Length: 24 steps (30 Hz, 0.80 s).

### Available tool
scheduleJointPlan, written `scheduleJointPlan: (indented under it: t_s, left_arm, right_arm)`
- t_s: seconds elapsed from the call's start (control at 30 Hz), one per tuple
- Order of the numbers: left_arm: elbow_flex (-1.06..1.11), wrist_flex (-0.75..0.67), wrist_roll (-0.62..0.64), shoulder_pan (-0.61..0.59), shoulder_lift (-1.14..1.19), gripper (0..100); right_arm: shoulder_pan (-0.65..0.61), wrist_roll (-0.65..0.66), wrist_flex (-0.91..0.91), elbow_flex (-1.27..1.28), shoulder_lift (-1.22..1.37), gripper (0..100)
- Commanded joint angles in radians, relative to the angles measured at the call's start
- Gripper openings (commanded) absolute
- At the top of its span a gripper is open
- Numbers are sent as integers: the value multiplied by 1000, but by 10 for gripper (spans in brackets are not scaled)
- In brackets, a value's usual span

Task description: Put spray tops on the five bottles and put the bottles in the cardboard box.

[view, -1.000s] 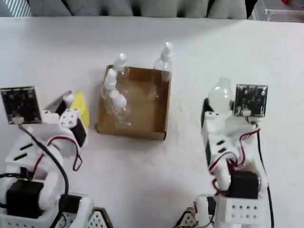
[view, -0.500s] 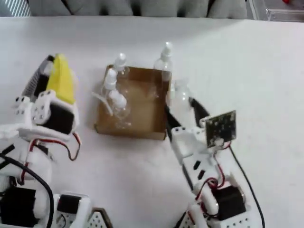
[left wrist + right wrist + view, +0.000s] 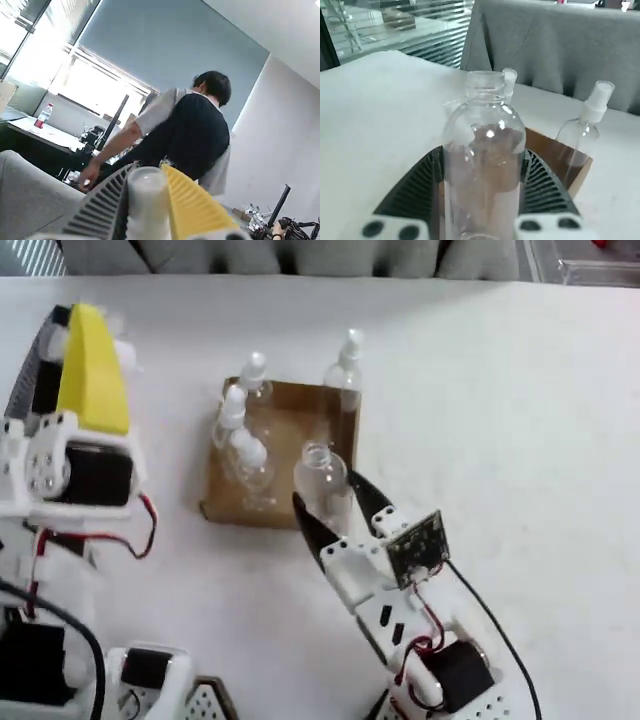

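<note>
Gripping an uncapped bottle, right claw hovers at cardboard box's near-right corner.

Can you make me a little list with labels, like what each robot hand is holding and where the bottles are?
Right gripper: shut on a bottle that is upright with no top, by the near corner of the box
Left gripper: raised over the left of the table, shut on what seems to be a white spray top
Box: cardboard, mid-table
Capped bottles: four, in or beside the box
</note>
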Motion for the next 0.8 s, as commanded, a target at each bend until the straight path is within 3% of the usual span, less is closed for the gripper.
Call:
scheduleJointPlan:
  t_s: [0.0, 0.1, 0.33, 0.77]
  left_arm:
    - [-249, 121, 12, 2, 188, 24]
    - [-376, 207, 12, 28, 266, 24]
    - [-497, 385, 12, 245, 297, 24]
    - [-422, 232, 12, 257, 406, 24]
  right_arm:
    - [-24, 21, -22, -3, -15, 15]
    - [-24, 21, -22, -2, -15, 15]
    - [-24, 21, -21, 2, -15, 15]
    - [-18, 21, -21, 21, -16, 15]
